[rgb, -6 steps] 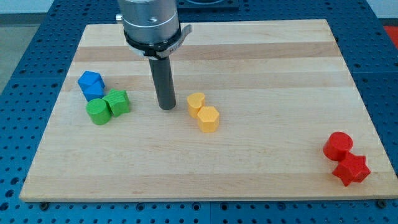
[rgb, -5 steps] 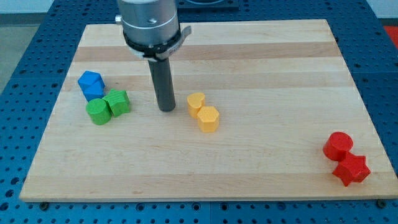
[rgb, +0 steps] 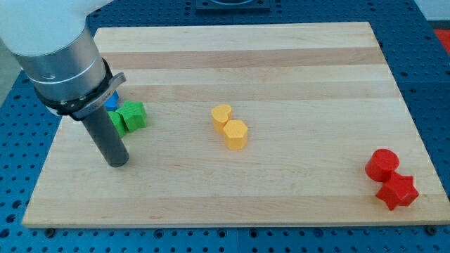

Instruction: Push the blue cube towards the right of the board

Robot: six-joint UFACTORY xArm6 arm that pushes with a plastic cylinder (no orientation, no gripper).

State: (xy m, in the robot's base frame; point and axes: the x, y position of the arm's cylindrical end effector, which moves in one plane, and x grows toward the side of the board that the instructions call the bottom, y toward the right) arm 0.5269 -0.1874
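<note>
My tip (rgb: 117, 163) rests on the board (rgb: 281, 63) near its left edge, toward the view's bottom; it is a bare rod, with nothing to open or close and nothing held. The rod rises up and to the view's left into the arm's grey housing (rgb: 60, 49), which covers the board's upper left corner. Blue cube (rgb: 112, 102): only a small sliver shows at the housing's right edge, above my tip and slightly to its left, apart from it; most of the cube is hidden by the arm. Just right of the rod sits a green block (rgb: 132, 116), shaped like a star, near the blue cube. A second green block (rgb: 116, 120) peeks out between rod and the first, mostly hidden. Mid-board: two yellow blocks touching, the upper one (rgb: 221, 115) and a hexagonal one (rgb: 235, 133). Far right, near the bottom corner: red cylinder (rgb: 382, 164) touching a red star (rgb: 397, 190).
</note>
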